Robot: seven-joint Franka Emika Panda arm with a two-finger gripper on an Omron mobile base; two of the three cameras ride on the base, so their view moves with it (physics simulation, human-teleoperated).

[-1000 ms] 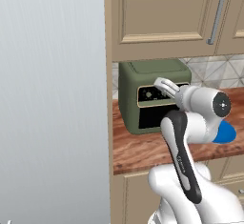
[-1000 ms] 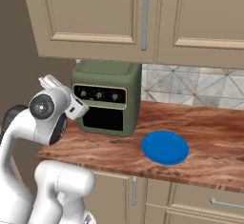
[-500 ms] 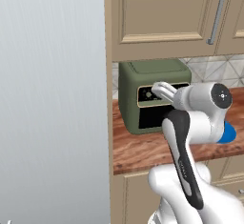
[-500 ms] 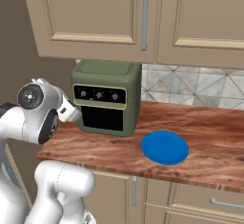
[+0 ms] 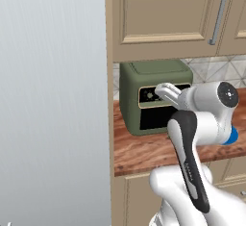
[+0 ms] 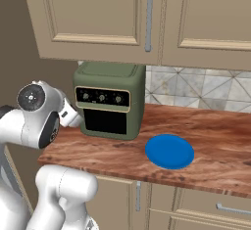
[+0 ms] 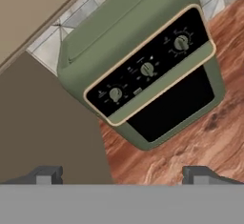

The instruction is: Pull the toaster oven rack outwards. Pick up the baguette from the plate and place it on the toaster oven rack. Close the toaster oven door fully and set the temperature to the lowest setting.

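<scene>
Left base view: the white arm's wrist blocked the boxy olive-green toaster oven (image 5: 144, 83) at 3 o'clock. Right base view: the round bright-blue plate (image 6: 169, 151) lay at the oven's 4 o'clock on the wooden counter (image 6: 215, 131). Hand view: the gripper (image 7: 121, 174) hung spread wide, empty, its door (image 7: 174, 105) shut.

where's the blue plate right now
In the right base view the plate lies flat on the wooden counter, just right of and nearer than the toaster oven, apart from it.

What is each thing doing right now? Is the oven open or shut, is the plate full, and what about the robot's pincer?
toaster oven door: shut.
blue plate: bare, flat on the counter.
pincer: open, holding nothing, facing the toaster oven.
upper cabinet doors: shut.
</scene>
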